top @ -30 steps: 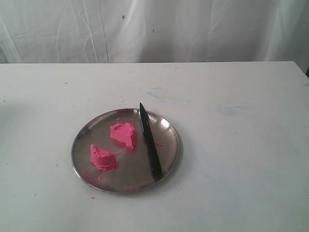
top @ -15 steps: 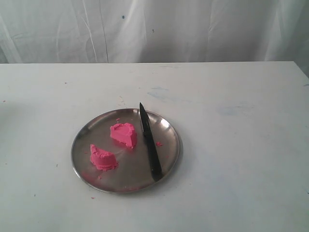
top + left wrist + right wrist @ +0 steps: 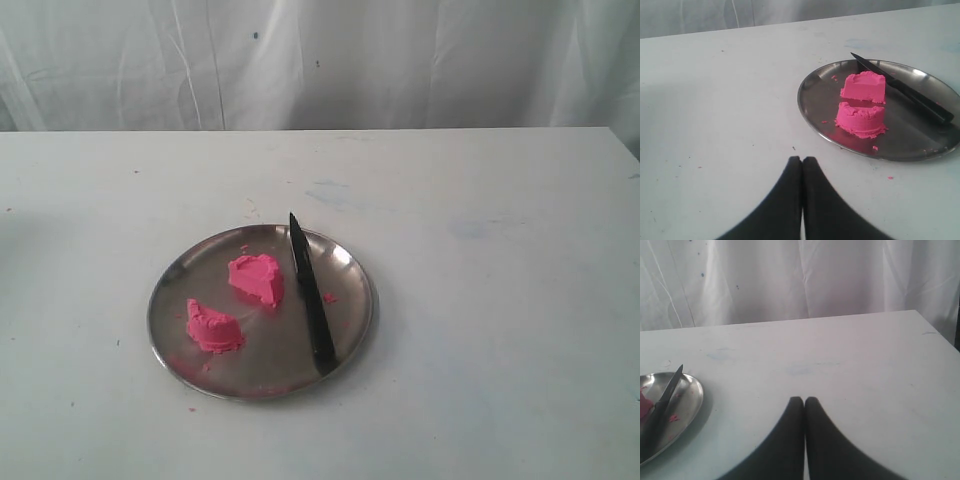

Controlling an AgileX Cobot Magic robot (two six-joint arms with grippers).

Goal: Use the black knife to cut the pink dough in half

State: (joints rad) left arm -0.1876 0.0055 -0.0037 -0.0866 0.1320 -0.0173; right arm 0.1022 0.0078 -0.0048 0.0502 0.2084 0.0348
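Already the pink dough lies in two rough chunks on the round steel plate, which sits on the white desk. In the exterior view one chunk rests near the plate's middle and the other toward its near left rim, the two apart from each other. The black knife lies flat on the plate just to the right of the chunks, touching neither, its point over the far rim and its handle by the near rim. A few tiny pink crumbs dot the plate and the desk near it.

The left gripper hangs over bare desk short of the plate, its fingers pressed together and holding nothing. The right gripper is likewise closed and empty, over bare desk well away from the plate's edge. A white curtain hangs behind the desk.
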